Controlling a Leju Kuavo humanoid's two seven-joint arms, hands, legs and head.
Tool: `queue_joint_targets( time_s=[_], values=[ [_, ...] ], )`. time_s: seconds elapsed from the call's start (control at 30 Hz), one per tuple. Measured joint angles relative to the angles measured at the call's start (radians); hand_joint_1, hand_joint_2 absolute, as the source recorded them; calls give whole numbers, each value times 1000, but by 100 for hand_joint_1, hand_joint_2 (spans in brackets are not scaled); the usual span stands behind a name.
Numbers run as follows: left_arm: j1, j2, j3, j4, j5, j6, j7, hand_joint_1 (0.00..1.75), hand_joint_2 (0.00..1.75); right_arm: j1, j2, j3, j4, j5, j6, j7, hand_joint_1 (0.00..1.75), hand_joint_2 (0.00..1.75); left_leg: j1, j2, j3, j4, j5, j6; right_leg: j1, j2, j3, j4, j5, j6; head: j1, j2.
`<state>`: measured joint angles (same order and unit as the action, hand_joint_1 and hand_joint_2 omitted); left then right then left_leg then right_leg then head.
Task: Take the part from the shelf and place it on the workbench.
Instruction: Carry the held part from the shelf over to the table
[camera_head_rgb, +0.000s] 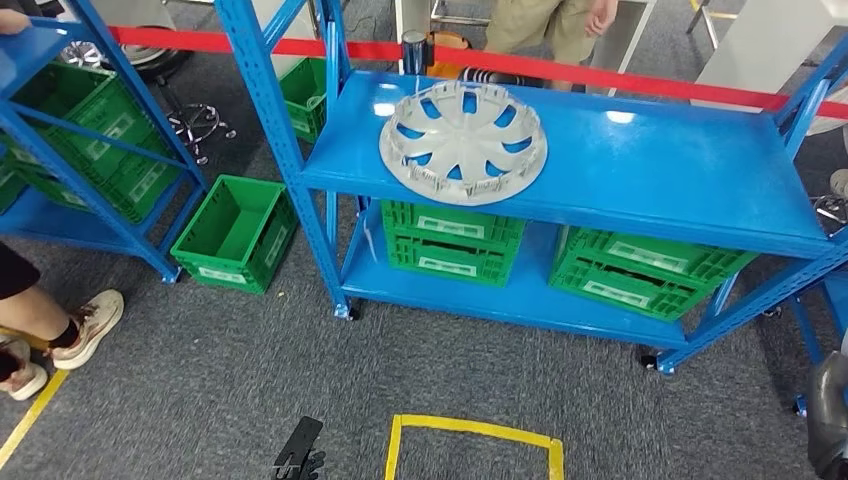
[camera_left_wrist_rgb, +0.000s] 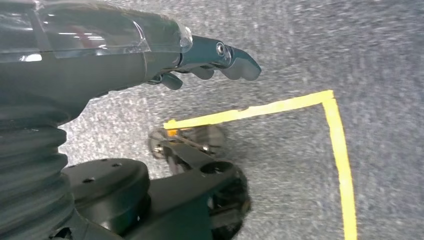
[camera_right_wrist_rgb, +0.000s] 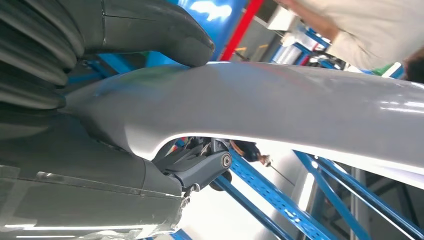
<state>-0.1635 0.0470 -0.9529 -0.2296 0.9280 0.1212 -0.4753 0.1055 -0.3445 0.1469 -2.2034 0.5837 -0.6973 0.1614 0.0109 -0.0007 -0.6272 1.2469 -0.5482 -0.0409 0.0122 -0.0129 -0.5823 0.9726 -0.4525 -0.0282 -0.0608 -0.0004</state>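
— Where's the wheel cover now?

— One wheel cover (camera_head_rgb: 463, 143) lies flat on the top shelf (camera_head_rgb: 640, 165) of the blue rack. The right robot hand (camera_right_wrist_rgb: 150, 100) grips a grey curved part (camera_right_wrist_rgb: 280, 107), thumb pressed on its top, fingers underneath.

— And the left robot hand (camera_left_wrist_rgb: 210, 60)?

— Hanging low over the carpet (camera_left_wrist_rgb: 380, 60) near the yellow tape (camera_left_wrist_rgb: 340, 150), well short of the rack, fingers loosely curled, holding nothing.
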Motion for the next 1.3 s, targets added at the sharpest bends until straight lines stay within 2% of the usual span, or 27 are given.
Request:
queue_joint_targets(
  time_s=[0.03,0.07,0.1,0.17,0.23,0.27,0.3,0.37,0.4,0.43,0.47,0.53,0.57,0.63,0.67,0.73,0.77,0.87,0.9,0.93,0.97,1.0,1.07,1.13,1.2,1.23,1.3],
  values=[
    [-2,-2,0,0,0,0,0,0,175,0,-4,-1,-1,2,0,7,175,175,3,1,47,-56,9,-6,-3,0,-22,16,5,6,-1,0],
    [-4,-4,0,-1,-1,-1,0,0,175,-1,-9,-2,-3,6,0,14,175,175,4,0,96,-122,1,-7,-5,0,-42,33,10,13,-3,0],
    [-6,-6,0,-1,-1,-1,-1,0,175,-2,-15,-3,-5,11,0,23,175,175,4,-1,132,-177,-17,-2,-5,0,-56,47,14,19,-5,0],
    [-9,-10,0,-2,-2,3,-6,0,175,-5,-28,-4,-8,28,0,42,175,175,-2,-3,156,-226,-41,20,-7,0,-68,59,29,29,-7,0],
    [-9,-13,0,-2,-2,11,-14,0,175,-5,-40,-3,-10,44,0,59,175,175,-2,-1,142,-227,-25,42,-10,1,-74,63,28,39,-4,0],
    [-10,-16,1,-2,-2,14,-17,0,175,-5,-46,-3,-10,50,0,65,175,175,-1,-1,131,-228,-13,51,-11,2,-80,82,-2,46,-2,0],
    [-11,-17,1,-2,-3,16,-18,0,175,-6,-50,-3,-11,53,0,69,175,175,0,0,118,-228,0,57,-12,3,-90,119,-49,52,1,0],
    [-13,-20,1,-2,-4,16,-21,0,175,-8,-57,-2,-12,55,0,72,175,175,-2,-1,87,-227,24,64,-13,4,-109,236,-151,61,7,0],
    [-12,-21,1,-2,-4,17,-23,0,175,-8,-59,-1,-12,56,0,72,175,175,-3,-1,71,-227,35,65,-12,4,-112,289,-172,62,9,0],
    [-12,-21,1,-2,-4,17,-24,0,175,-8,-60,0,-12,56,0,72,175,175,-5,-1,54,-227,46,66,-12,4,-108,322,-168,60,10,0],
    [-12,-22,1,-2,-4,19,-26,0,175,-8,-61,1,-12,57,0,71,175,175,-8,0,39,-226,57,66,-11,5,-92,328,-143,55,11,0],
    [-12,-23,1,-2,-5,23,-29,0,175,-9,-63,5,-13,63,0,70,175,175,-14,-2,14,-226,78,64,-6,15,-17,247,-86,33,10,0],
    [-12,-25,1,-2,-6,25,-30,0,175,-8,-64,7,-15,70,0,68,175,175,-17,-4,6,-226,87,62,-1,26,38,173,-80,19,9,0],
    [-14,-29,1,-2,-11,27,-30,0,175,-6,-64,10,-20,94,0,62,175,175,-18,-10,-4,-227,104,55,7,44,126,41,-105,1,8,0],
    [-15,-30,1,-3,-13,27,-29,0,175,-5,-64,12,-22,104,0,60,175,175,-19,-14,-8,-227,113,50,10,42,146,5,-117,-2,8,0],
    [-14,-31,1,-3,-17,28,-28,0,175,-4,-62,14,-24,115,0,57,175,175,-19,-20,-17,-225,120,40,7,27,148,-21,-113,-1,8,0],
    [-13,-30,1,-2,-18,28,-28,0,175,-3,-61,15,-24,117,0,57,175,175,-20,-18,-26,-210,104,35,4,18,146,-29,-106,-2,7,0],
    [-11,-29,1,-2,-18,29,-27,0,175,3,-57,17,-25,118,0,53,175,175,-14,-5,-79,-65,-11,21,0,-8,127,-32,-87,-5,3,0],
    [-10,-28,1,-2,-18,29,-27,0,175,5,-56,18,-24,118,0,50,175,175,-11,-3,-96,-8,-36,16,0,-17,120,-29,-83,-5,3,0],
    [-8,-28,1,-1,-18,30,-26,0,175,7,-55,18,-24,118,0,48,175,175,-9,-1,-101,26,-41,12,0,-26,113,-25,-81,-4,3,0],
    [-7,-27,1,-1,-18,31,-25,0,175,9,-53,19,-24,118,0,45,175,175,-6,3,-90,27,-27,7,-2,-34,106,-20,-79,-3,3,0],
    [-5,-26,1,-1,-18,31,-25,0,175,10,-52,19,-24,118,0,44,175,175,-4,11,-59,-9,-1,4,-3,-43,100,-13,-79,0,3,0],
    [-5,-25,1,0,-17,31,-24,0,175,12,-50,19,-25,119,0,41,175,175,-4,54,24,-129,35,-1,-4,-59,90,5,-84,10,1,0],
    [-6,-24,1,0,-17,31,-24,0,175,13,-48,19,-25,122,0,38,175,175,-10,88,63,-198,35,8,0,-73,83,21,-92,20,0,0],
    [-5,-24,1,0,-17,31,-24,0,175,14,-47,20,-26,127,1,37,175,175,-11,74,58,-205,32,28,1,-92,81,29,-95,26,1,0],
    [-4,-24,1,0,-17,31,-24,0,175,13,-46,20,-26,130,1,36,175,175,-10,62,55,-208,33,37,0,-89,80,34,-100,31,2,0],
    [-4,-24,1,0,-17,31,-24,0,175,13,-46,20,-26,133,1,36,175,175,-5,38,48,-210,41,52,-4,-47,63,77,-137,45,3,0]
  ],
)
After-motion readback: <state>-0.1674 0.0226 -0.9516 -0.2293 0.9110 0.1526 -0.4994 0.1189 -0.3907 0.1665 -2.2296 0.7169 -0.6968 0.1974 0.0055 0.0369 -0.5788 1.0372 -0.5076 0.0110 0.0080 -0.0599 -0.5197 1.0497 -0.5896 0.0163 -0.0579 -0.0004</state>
